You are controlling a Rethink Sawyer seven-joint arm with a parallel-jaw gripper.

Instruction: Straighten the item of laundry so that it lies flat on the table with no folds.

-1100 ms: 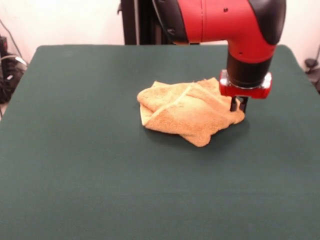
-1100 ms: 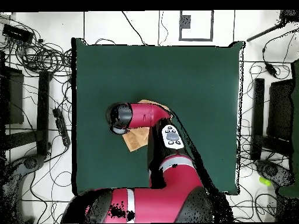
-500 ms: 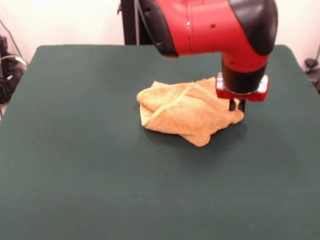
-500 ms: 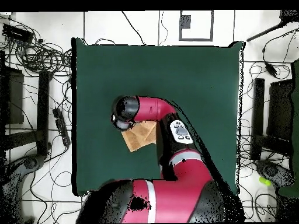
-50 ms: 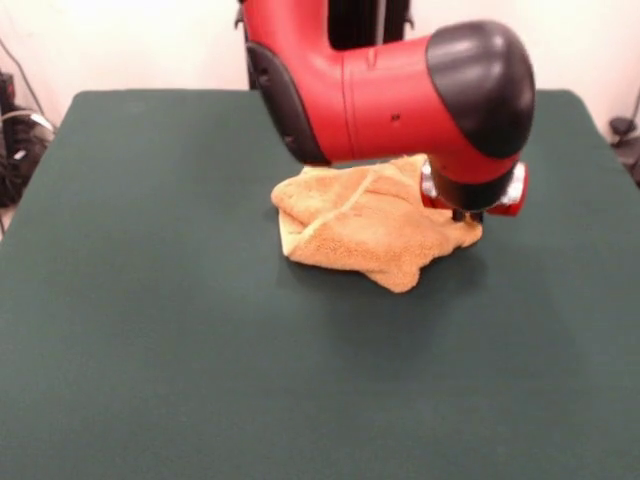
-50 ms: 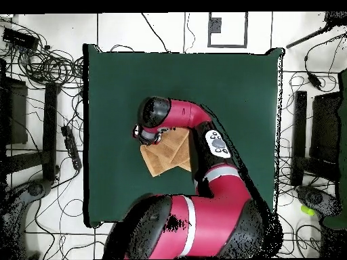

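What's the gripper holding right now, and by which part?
The towel, by its right corner. The gripper sits at the towel's right corner, closed on the cloth.

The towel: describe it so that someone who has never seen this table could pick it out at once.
Start from the dark green table that fills the front view. Near its middle, under the red and black arm's wrist, lies a small orange-yellow terry towel, bunched in overlapping folds with a paler hem running across it; the gripper stands at its right edge. It is the only loose thing on the table.
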